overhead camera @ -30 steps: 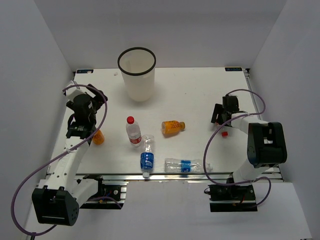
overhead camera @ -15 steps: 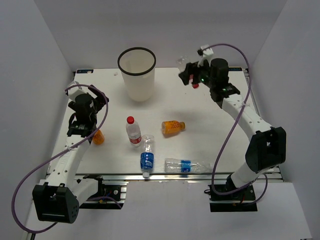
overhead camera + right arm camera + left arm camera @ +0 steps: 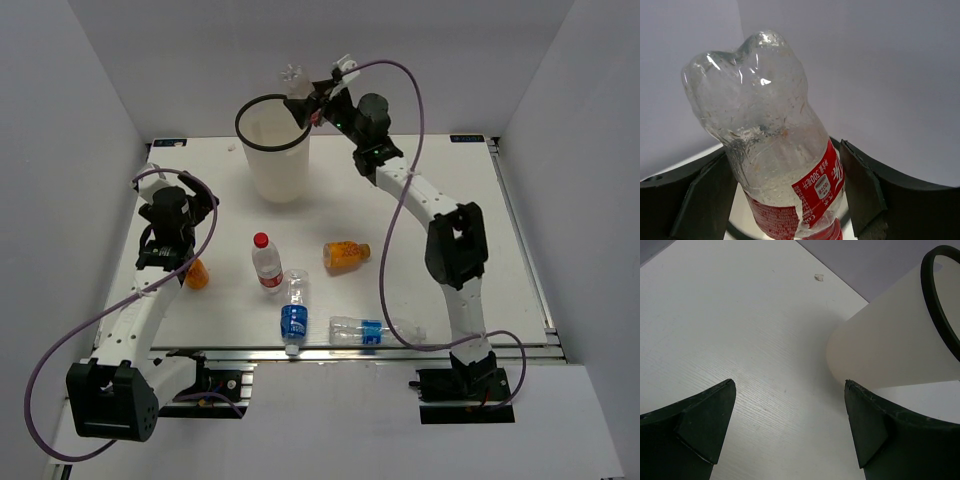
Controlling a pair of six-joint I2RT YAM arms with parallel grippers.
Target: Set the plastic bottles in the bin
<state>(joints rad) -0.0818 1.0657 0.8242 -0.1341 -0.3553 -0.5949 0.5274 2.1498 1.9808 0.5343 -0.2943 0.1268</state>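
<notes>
Right gripper [image 3: 311, 100] is up at the bin [image 3: 278, 172], jaws clamped on the red-label bottle [image 3: 782, 165], which sits squarely between the fingers: cap end down, dented base up. From above, the bottle [image 3: 294, 76] hangs by the far-right side of the black rim. I'd call it only just over the opening. The smart play is to push on toward the middle of the mouth, then release, so the bottle doesn't clip the rim and bounce out. Left gripper [image 3: 790, 426] has its jaws apart with nothing between them, well above the table [image 3: 740, 330], facing the bin's wall [image 3: 890, 340]. Five more bottles wait on the table, the orange bottle [image 3: 197, 274] by the left arm.
</notes>
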